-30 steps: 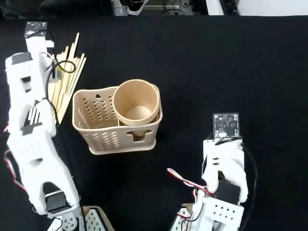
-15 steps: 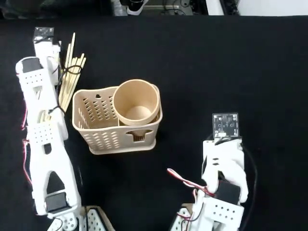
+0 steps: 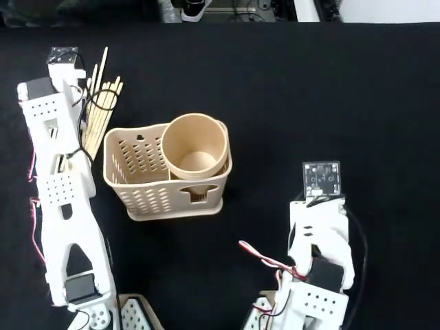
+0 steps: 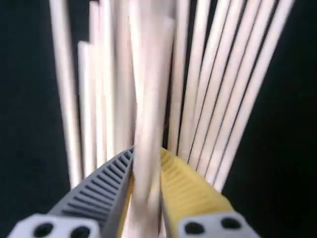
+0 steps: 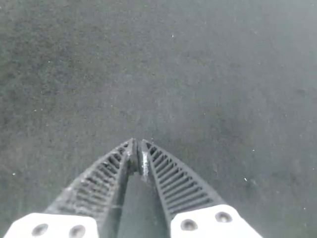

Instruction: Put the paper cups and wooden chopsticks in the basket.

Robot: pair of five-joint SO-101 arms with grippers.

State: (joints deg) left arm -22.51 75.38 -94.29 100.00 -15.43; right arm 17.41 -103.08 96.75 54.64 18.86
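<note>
Several wooden chopsticks [image 3: 101,103] lie in a bunch at the far left of the black table, just behind the basket. My left gripper [image 4: 147,166] is shut on a few chopsticks [image 4: 148,114] from that bunch, while the others [image 4: 223,99] fan out on either side of the jaws. The left arm [image 3: 58,158] stretches along the table's left edge over them. A beige slotted basket [image 3: 161,196] stands left of centre, holding a paper cup [image 3: 198,159] upright in its right half. My right gripper [image 5: 137,147] is shut on nothing above bare black cloth.
The right arm [image 3: 320,234] rests folded at the front right, well away from the basket. Black cloth [image 3: 330,89] covers the whole table. The basket's left half [image 3: 137,158] holds nothing.
The left arm swung right and in over the chopsticks. The bunch, spread out slantwise before, still lies so, its left part now hidden by the arm. The right arm has kept still.
</note>
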